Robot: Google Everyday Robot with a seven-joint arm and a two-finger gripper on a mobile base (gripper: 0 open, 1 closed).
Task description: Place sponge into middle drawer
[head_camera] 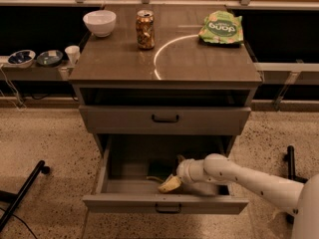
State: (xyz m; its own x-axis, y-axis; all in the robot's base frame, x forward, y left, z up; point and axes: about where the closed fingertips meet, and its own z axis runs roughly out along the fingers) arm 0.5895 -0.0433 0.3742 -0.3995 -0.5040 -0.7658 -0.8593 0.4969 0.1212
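The middle drawer (164, 203) is pulled out below the cabinet top, with a dark bar handle on its front. The sponge (157, 171), dark green, lies on the drawer floor near the middle. My gripper (174, 172) reaches into the drawer from the right on a white arm. Its fingers are spread, one pale fingertip (169, 184) low by the drawer front, just right of the sponge. The gripper holds nothing.
Above is another grey drawer front (165, 119) with a black handle, shut. On the cabinet top stand a white bowl (99, 22), a can (145, 29) and a light green snack bag (222, 28). Small bowls and a cup (73, 54) sit on a low shelf at left.
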